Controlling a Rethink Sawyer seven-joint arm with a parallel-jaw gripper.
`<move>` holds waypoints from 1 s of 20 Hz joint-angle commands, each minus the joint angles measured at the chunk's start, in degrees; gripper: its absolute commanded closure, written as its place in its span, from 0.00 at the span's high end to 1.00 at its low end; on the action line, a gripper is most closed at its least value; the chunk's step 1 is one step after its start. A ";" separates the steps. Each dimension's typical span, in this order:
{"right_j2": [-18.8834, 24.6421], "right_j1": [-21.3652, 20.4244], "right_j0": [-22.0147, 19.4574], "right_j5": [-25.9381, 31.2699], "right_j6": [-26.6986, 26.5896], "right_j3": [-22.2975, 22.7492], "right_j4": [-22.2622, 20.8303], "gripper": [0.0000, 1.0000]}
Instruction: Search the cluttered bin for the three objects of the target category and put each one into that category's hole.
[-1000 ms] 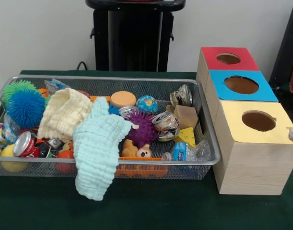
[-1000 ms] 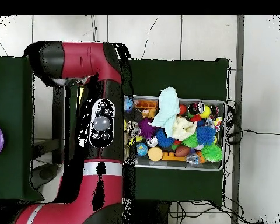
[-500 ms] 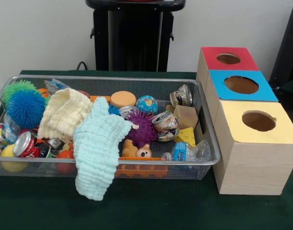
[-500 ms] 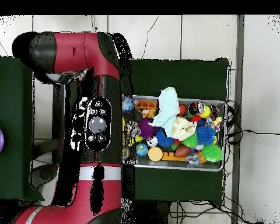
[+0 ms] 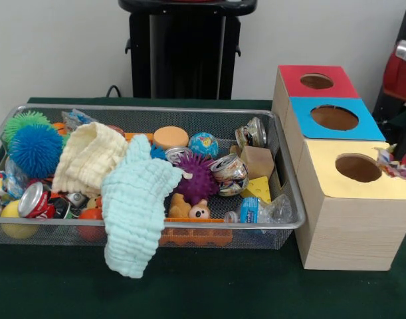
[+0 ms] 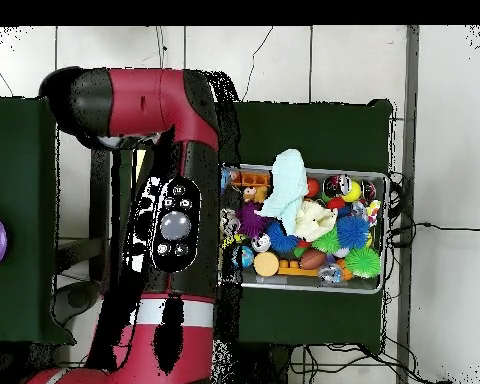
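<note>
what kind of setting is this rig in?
Probably a robotics lab set up for sorting trials: a green-covered table, a wire-mesh bin of assorted toys and cans, three wooden boxes with coloured tops and round holes, such as the yellow-topped one, and loose cables on the tiled floor.

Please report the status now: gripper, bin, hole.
Gripper beside the hole, jaws unclear, colourful item there. Bin full. Mint cloth draped over its rim.

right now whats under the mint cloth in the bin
The mint cloth drapes over the bin rim. Beside its edges show a purple spiky ball and an orange ball; anything directly beneath is hidden.
</note>
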 commanded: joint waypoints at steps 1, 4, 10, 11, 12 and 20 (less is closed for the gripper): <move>1.61 -1.12 -2.83 -4.85 2.20 12.36 -4.16 0.00; 1.98 -0.80 -3.13 -5.73 2.14 12.51 -4.50 0.00; 2.44 0.10 -2.75 -6.57 4.00 12.25 -4.59 0.00; 2.46 -0.05 -2.69 -6.54 4.08 12.51 -4.64 0.00; 2.49 -0.68 -2.63 -6.47 4.05 13.46 -4.56 0.00; 2.73 -6.33 -1.90 -10.69 4.91 23.96 -3.92 0.00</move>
